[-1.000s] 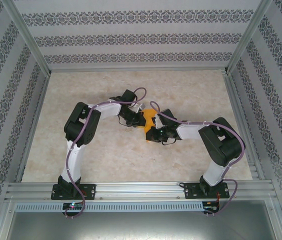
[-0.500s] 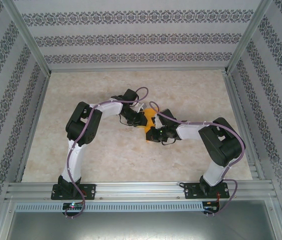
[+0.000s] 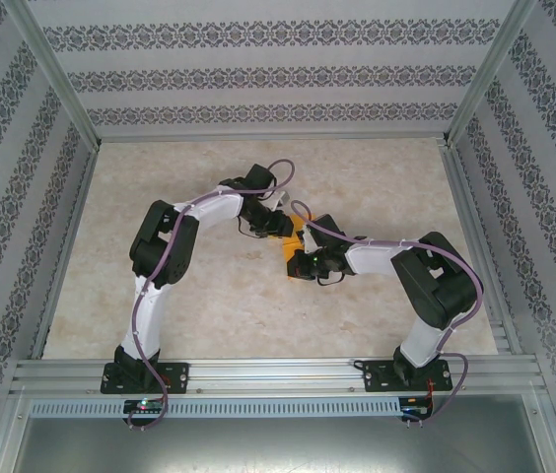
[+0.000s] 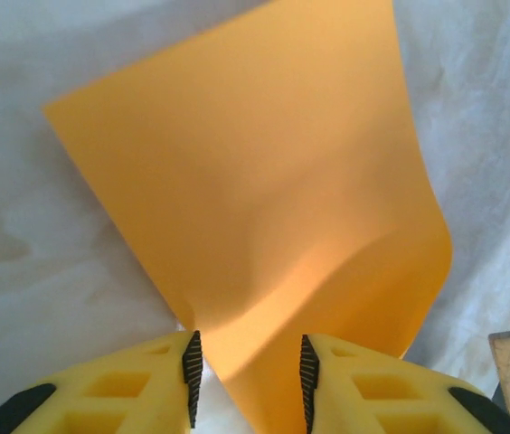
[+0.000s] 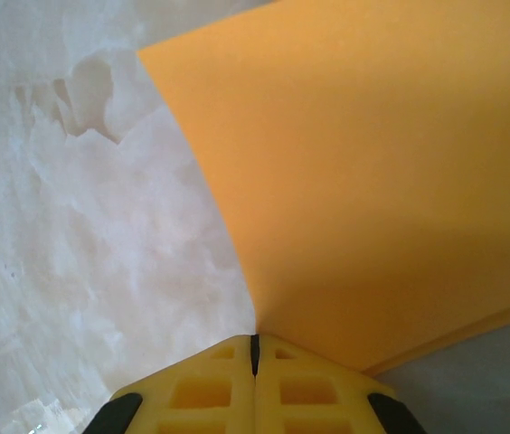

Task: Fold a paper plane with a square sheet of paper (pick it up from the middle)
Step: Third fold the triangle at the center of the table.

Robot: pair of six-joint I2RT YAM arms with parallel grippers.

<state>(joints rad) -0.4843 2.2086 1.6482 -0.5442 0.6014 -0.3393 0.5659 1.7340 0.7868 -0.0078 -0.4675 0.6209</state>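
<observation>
Tools meet near the middle of the surface (image 3: 377,177), the orange sheet (image 3: 294,240) between them. The left tool (image 3: 279,228) reaches in from the near left and the right tool (image 3: 297,259) from the near right. On the left wrist view, the left tool (image 4: 248,375) stands partly open: its yellow fingers (image 4: 137,384) are clearly apart, and the sheet (image 4: 264,181) runs through the gap without being clamped, bowing upward off the surface. On the right wrist view, the right tool (image 5: 255,348) is fully closed, its fingers (image 5: 201,391) pressed together at the edge of the sheet (image 5: 373,181), which it pinches. There the sheet lifts clear of the marbled surface (image 5: 74,226), and two layers show along its lower edge.
</observation>
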